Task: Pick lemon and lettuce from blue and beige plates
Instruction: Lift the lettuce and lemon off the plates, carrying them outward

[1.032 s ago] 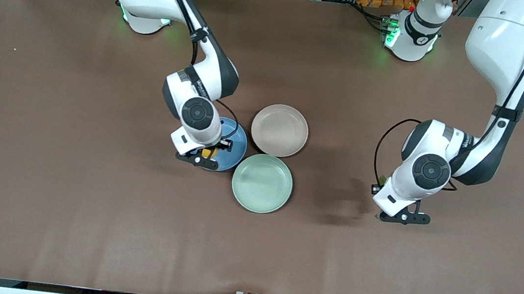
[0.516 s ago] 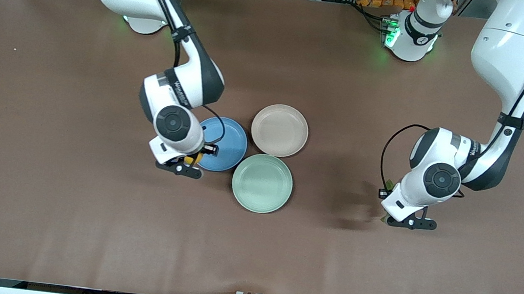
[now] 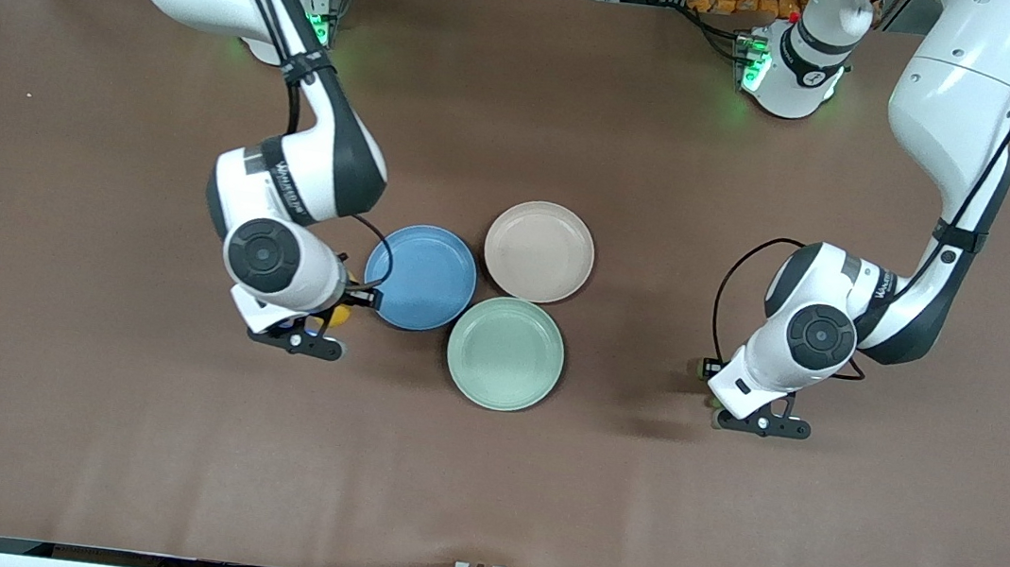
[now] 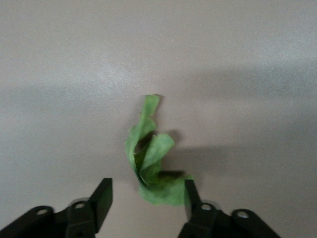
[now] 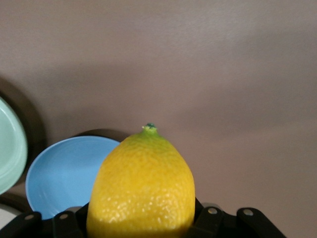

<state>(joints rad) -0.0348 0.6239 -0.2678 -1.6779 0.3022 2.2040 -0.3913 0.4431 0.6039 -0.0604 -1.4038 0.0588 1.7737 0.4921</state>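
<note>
The yellow lemon (image 5: 143,183) sits between the jaws of my right gripper (image 3: 297,343), which is shut on it, above the bare table just off the blue plate (image 3: 420,277) toward the right arm's end. Only a sliver of the lemon (image 3: 338,315) shows in the front view. The green wrinkled lettuce (image 4: 151,158) lies on the brown table between the spread fingers of my left gripper (image 4: 146,198), brushing one finger (image 4: 190,196). That gripper (image 3: 760,427) is open, low over the table toward the left arm's end. The beige plate (image 3: 539,251) holds nothing.
A pale mint-green plate (image 3: 506,353) touches the blue and beige plates and lies nearer to the front camera than both. The brown table (image 3: 117,430) spreads wide around the plates.
My right gripper carried the lemon off the blue plate toward the right arm's end. My left gripper opened and let go of the lettuce, then shifted a little.
</note>
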